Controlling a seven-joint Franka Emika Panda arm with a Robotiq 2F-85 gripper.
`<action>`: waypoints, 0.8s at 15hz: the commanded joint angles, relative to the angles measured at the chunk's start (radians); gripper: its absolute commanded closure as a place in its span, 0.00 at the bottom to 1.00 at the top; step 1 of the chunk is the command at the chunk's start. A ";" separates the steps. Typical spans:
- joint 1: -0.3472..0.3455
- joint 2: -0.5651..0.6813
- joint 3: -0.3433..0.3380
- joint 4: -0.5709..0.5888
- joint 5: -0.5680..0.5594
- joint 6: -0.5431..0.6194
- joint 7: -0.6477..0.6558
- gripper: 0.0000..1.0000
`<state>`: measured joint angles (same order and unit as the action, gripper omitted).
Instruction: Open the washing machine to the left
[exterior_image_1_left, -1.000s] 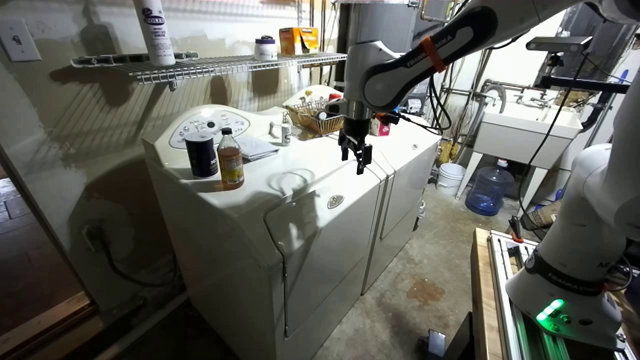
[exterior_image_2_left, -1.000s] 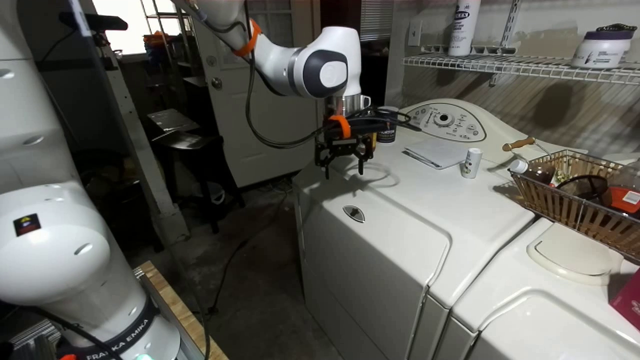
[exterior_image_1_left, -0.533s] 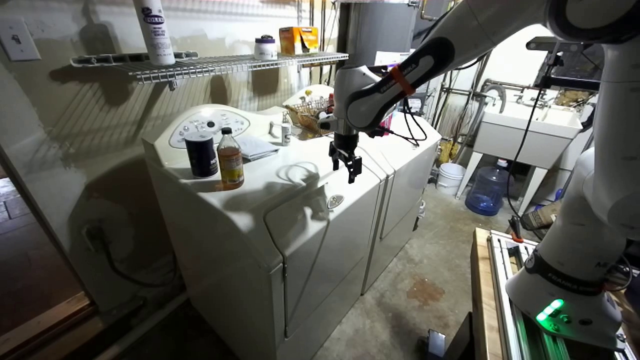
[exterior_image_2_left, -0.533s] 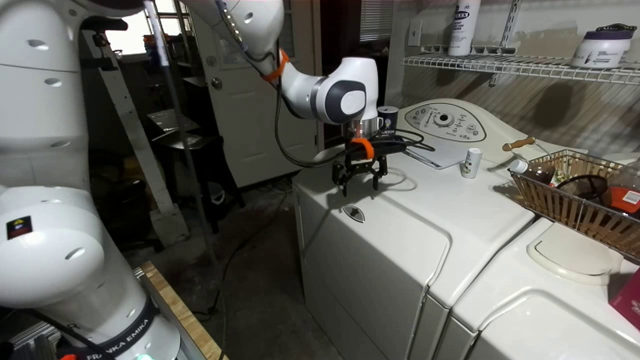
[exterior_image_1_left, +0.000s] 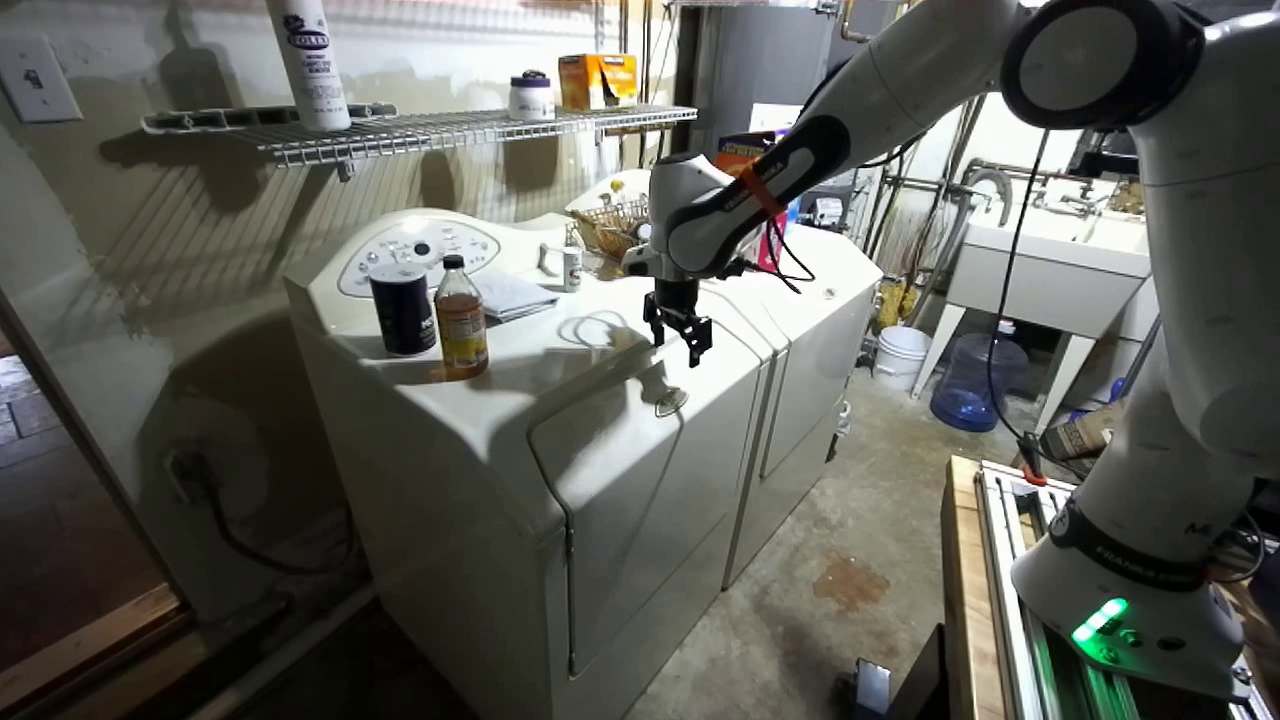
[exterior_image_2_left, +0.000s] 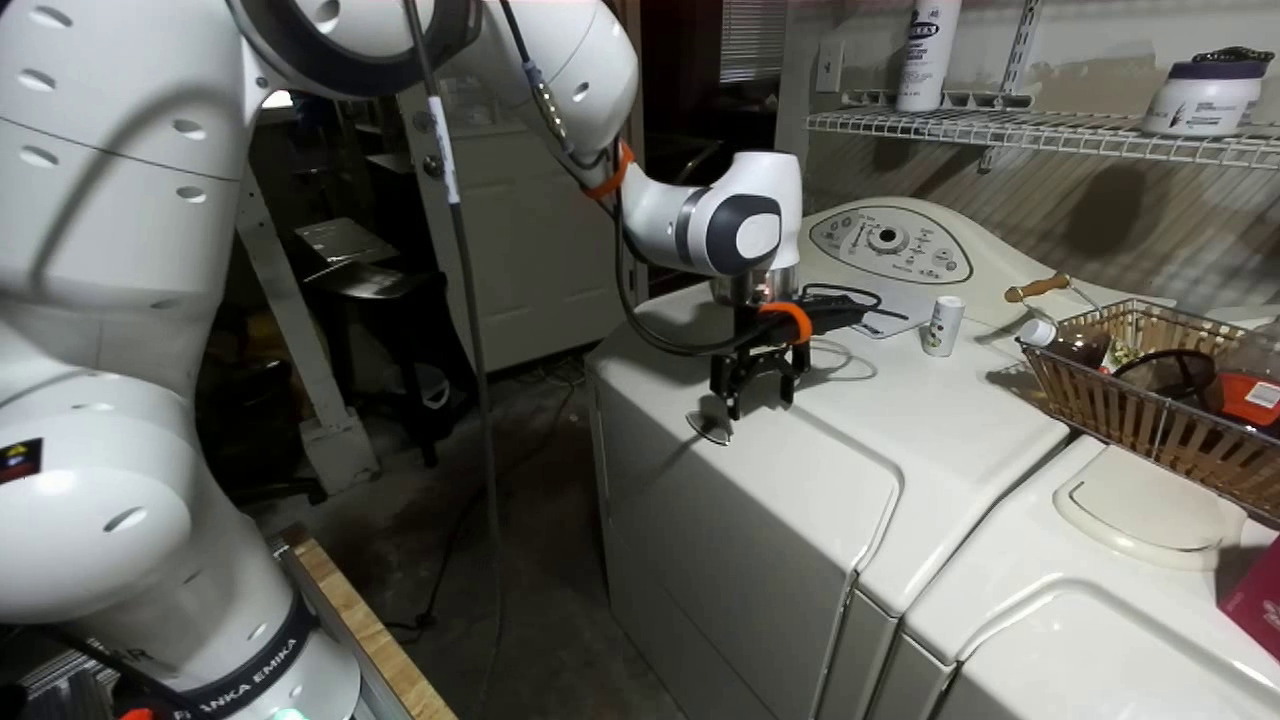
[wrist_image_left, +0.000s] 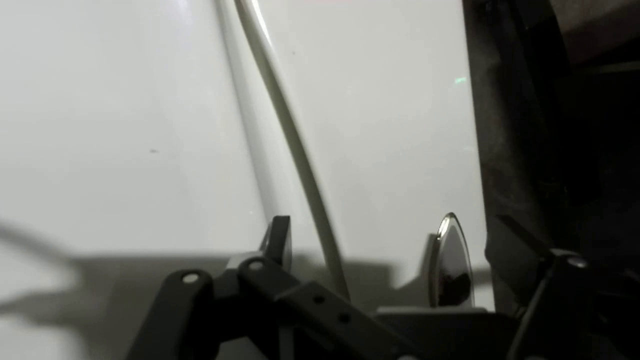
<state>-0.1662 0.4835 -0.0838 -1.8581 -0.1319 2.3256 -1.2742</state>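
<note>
My gripper (exterior_image_2_left: 761, 405) is spread wide, its two fingers (wrist_image_left: 279, 240) well apart and pointing down. It hangs low over the top edge of the slanted panel (exterior_image_1_left: 650, 500), near the little oval handle (wrist_image_left: 454, 265). From my wrist I see that handle in the space between my fingers, nearer to the one at the right of that view. I cannot tell if a fingertip touches the white metal.

That panel is the front of the washing machine (exterior_image_1_left: 500, 470), the big white box right under me, and it is closed. Just beside it stands its twin machine (exterior_image_1_left: 810, 390), white too.

Farther back on top of the washing machine, a dark can (exterior_image_1_left: 403, 310) and a bottle of brown stuff (exterior_image_1_left: 461, 330) stand close together, with a flat pale thing (exterior_image_1_left: 515, 297) near them. A small white tube (exterior_image_2_left: 943, 326) stands near a brown basket (exterior_image_2_left: 1120, 412). At the back is a curved board (exterior_image_2_left: 930, 245) with a dial (exterior_image_2_left: 886, 238).

On the wall hangs a wire shelf (exterior_image_1_left: 430, 140) with a tall white bottle (exterior_image_1_left: 315, 70), a jar (exterior_image_1_left: 531, 98) and an orange box (exterior_image_1_left: 597, 82). Farthest off, past the twin machine, I see a sink (exterior_image_1_left: 1040, 280), a white bucket (exterior_image_1_left: 900, 360) and a blue water jug (exterior_image_1_left: 975, 395).
</note>
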 joint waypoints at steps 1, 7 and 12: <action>-0.058 0.066 0.044 0.105 0.013 -0.119 -0.124 0.00; -0.076 0.130 0.045 0.182 0.004 -0.231 -0.211 0.00; -0.071 0.133 0.032 0.205 -0.002 -0.298 -0.202 0.00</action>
<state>-0.2256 0.5920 -0.0524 -1.6950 -0.1303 2.0933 -1.4653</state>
